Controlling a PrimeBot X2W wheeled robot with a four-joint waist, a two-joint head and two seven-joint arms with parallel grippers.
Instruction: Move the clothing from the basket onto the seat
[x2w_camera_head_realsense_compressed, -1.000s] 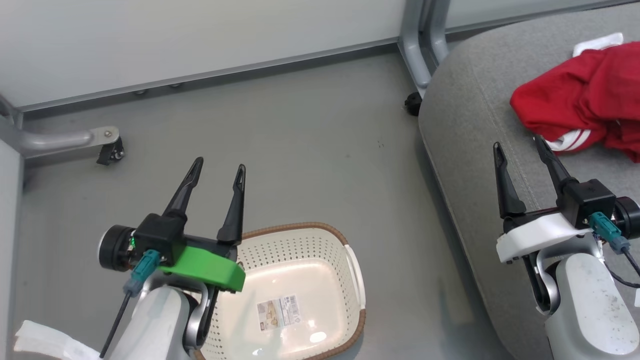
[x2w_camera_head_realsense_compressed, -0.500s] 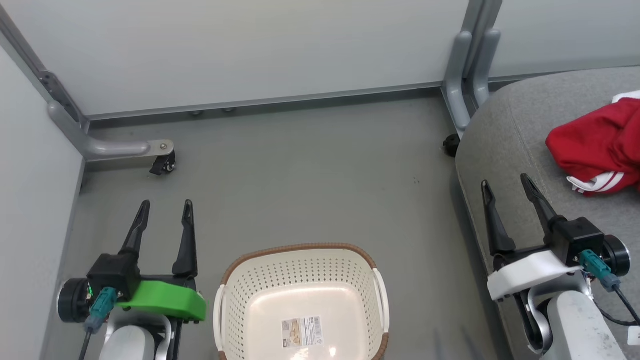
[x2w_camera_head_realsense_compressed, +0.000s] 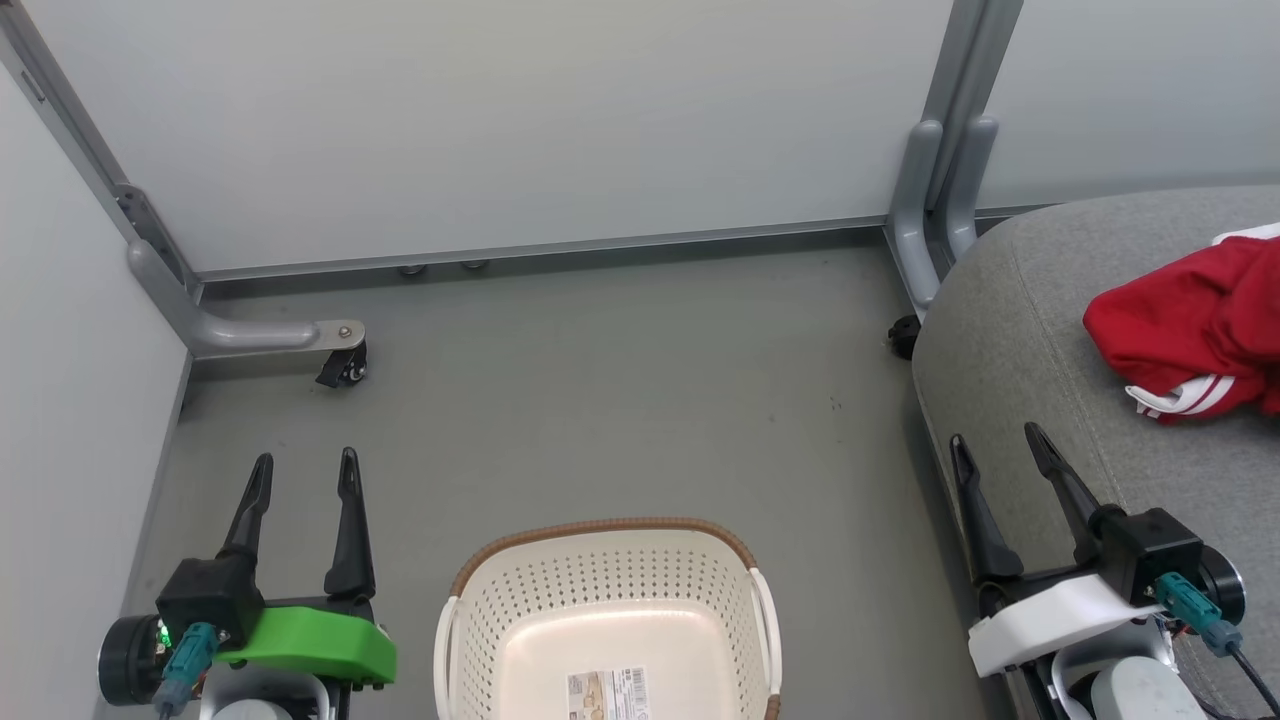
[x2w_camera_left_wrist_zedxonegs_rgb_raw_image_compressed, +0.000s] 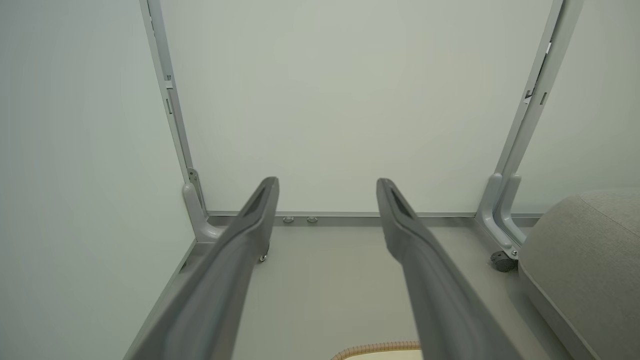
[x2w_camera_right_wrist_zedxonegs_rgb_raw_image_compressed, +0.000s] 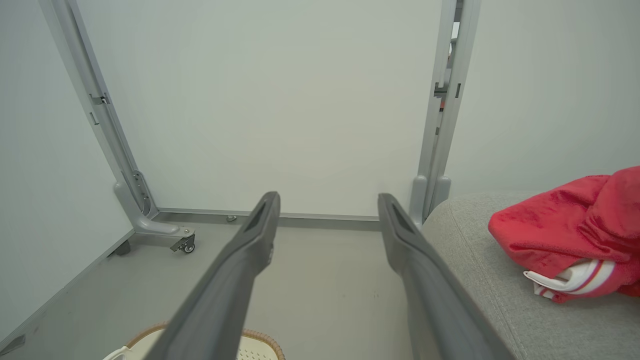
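Your left end effector (x2w_camera_head_realsense_compressed: 305, 458) and right end effector (x2w_camera_head_realsense_compressed: 994, 434) stand open, and the clothing (x2w_camera_head_realsense_compressed: 1190, 320) lies bunched on the seat (x2w_camera_head_realsense_compressed: 1010, 330): likely soft, light, limp, so pinch a raised fold.

Nothing legible from my end: one printed sticker (x2w_camera_head_realsense_compressed: 607, 693) on the basket (x2w_camera_head_realsense_compressed: 600, 526) floor, lettering too small.
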